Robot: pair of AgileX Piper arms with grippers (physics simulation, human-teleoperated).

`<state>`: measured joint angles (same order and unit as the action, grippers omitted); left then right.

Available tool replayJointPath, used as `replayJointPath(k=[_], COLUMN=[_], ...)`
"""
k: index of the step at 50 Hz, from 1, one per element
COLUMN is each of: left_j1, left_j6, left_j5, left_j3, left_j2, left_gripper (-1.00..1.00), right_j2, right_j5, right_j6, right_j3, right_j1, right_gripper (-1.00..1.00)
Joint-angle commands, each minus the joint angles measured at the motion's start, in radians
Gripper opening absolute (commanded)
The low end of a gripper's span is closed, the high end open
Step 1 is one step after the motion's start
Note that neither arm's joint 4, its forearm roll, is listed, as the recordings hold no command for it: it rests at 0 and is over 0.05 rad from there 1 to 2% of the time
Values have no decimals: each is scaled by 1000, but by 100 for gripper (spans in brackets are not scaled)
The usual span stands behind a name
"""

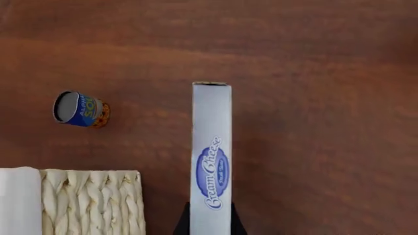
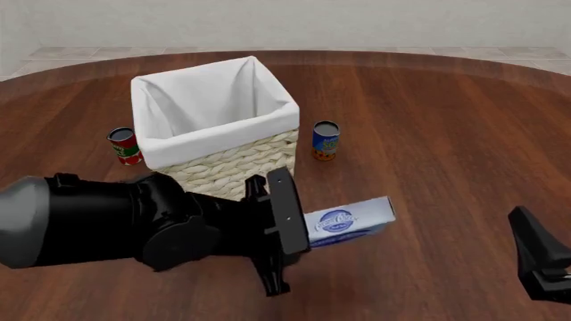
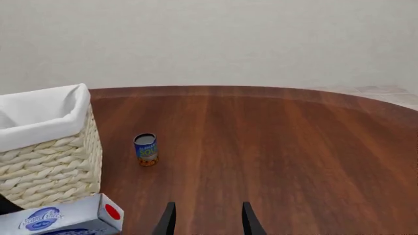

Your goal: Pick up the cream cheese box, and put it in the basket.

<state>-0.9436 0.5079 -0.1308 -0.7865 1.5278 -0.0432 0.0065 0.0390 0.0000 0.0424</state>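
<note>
Wooden table (image 2: 446,134), cream cheese box (image 2: 348,221) just beside basket (image 2: 214,114).

We see a round dark wooden worktop (image 2: 428,100) with visible grain. On it stands a small blue can (image 2: 325,140) with a yellow and orange label, upright, its grey lid facing up. Well apart from it, a small red can (image 2: 125,146) also stands upright. Beyond the worktop's far edge we see a pale tiled floor (image 2: 499,51) and a plain off-white wall (image 2: 357,20).
</note>
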Motion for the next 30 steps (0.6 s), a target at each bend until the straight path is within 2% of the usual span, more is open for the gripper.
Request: replayJointPath(k=[1,11,13,15,18,24,26,28,30], left_j1=[9,25,92,83,76,82,93,106,126], left_j6=[7,10,-10,7,-34,-34,-60,-45,-67], left_j5=[-90,-187,-197,-201,-238,-282,-312,-323,-342], left_j3=[-40,-101,-137,-139,-175,-220,-264,-280,-312], left_j2=[-143,-244,-223,-251,-276,-305,-318,-323,-322], left_gripper=[-100,-100,-100,-100,-100,-100,-100,-100,-100], right_j2=[42,43,43,43,43,43,43,43,43], right_j5=[44,45,45,45,45,47,47,47,47], right_j6=[0,0,0,0,0,2,2,1,2], right_j3=[0,0,0,0,0,0,0,0,0], right_j1=[2,4,5,7,7,6,6,7,7], right_gripper=[100,100,100,100,100,100,100,100,100])
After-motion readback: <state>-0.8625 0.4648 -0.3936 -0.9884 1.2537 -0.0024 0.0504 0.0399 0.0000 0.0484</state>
